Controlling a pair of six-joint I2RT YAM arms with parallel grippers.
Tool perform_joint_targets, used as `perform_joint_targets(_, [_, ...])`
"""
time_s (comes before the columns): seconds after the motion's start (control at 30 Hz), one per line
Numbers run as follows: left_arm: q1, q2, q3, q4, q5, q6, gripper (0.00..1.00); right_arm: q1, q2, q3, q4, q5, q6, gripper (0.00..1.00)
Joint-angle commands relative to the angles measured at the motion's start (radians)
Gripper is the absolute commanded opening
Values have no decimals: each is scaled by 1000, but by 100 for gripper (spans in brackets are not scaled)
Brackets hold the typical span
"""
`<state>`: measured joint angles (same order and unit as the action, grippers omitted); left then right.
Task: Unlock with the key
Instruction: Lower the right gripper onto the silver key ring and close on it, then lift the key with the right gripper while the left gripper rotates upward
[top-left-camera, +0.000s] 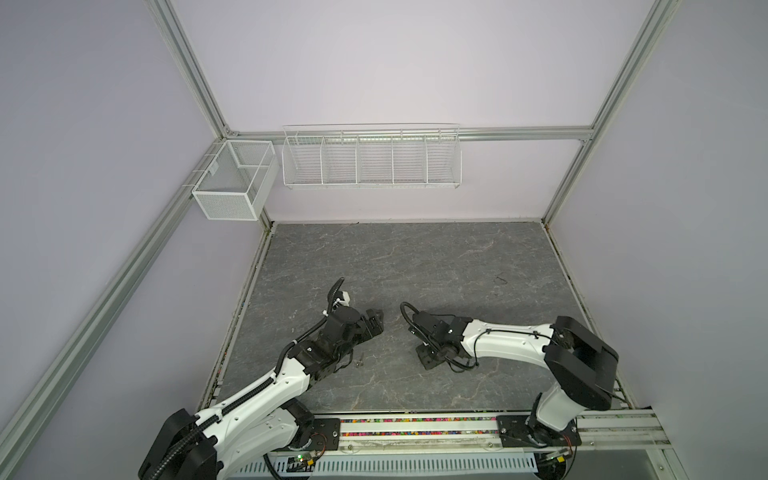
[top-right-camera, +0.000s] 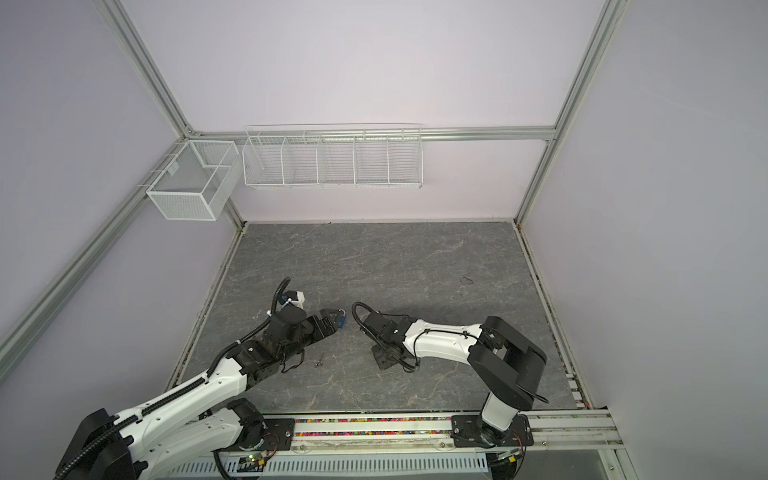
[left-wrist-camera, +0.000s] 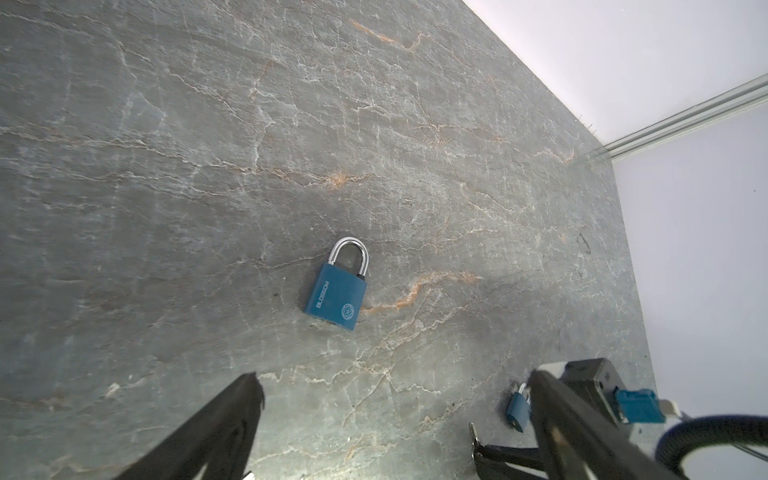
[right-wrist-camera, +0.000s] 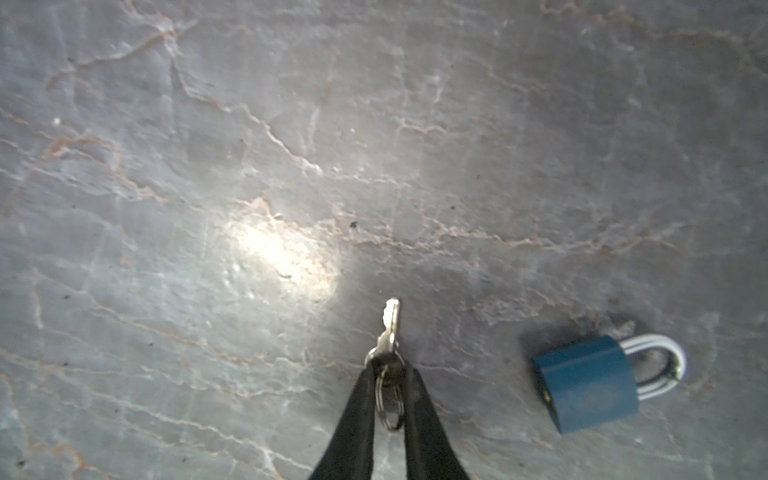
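Currently at the pickup stage: the right gripper (right-wrist-camera: 390, 374) pinches the key (right-wrist-camera: 390, 326) by its head, the ring (right-wrist-camera: 390, 405) hanging between the jaws and the blade pointing forward over the table (top-left-camera: 415, 257). Whether the key has left the surface cannot be told. Just beside it lies a padlock (right-wrist-camera: 586, 384), shackle seated, keyhole end turned toward the gripper. A second padlock (left-wrist-camera: 336, 291), also shut, lies ahead of the left gripper (left-wrist-camera: 395, 377), whose jaws are spread wide and hold nothing. Nothing is unlocked; judged remaining are carrying the key to a keyhole, inserting it, turning it, and probably steadying the lock body. The right arm reaches in from the right toward the middle, wrist bent so the gripper points steeply down. The left arm stretches low over the table, gripper tilted steeply down, aimed at its padlock.
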<state>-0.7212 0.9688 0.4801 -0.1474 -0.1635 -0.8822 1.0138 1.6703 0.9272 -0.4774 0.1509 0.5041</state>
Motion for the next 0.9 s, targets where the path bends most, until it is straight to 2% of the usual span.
perform_joint_targets(0.0, [-6, -8, 22, 8, -14, -16, 99, 7, 10, -11, -3, 33, -23, 17])
perform_joint_targets(0.37, [-6, -36, 14, 9, -16, -54, 99, 7, -45, -16, 2, 82, -77, 6])
perform_joint_targets(0.63, [-6, -99, 5, 17, -13, -134, 99, 7, -150, -41, 23, 138, -108, 6])
perform_joint_targets(0.87, [-8, -153, -6, 57, 9, -256, 99, 7, -291, -103, 63, 133, -124, 6])
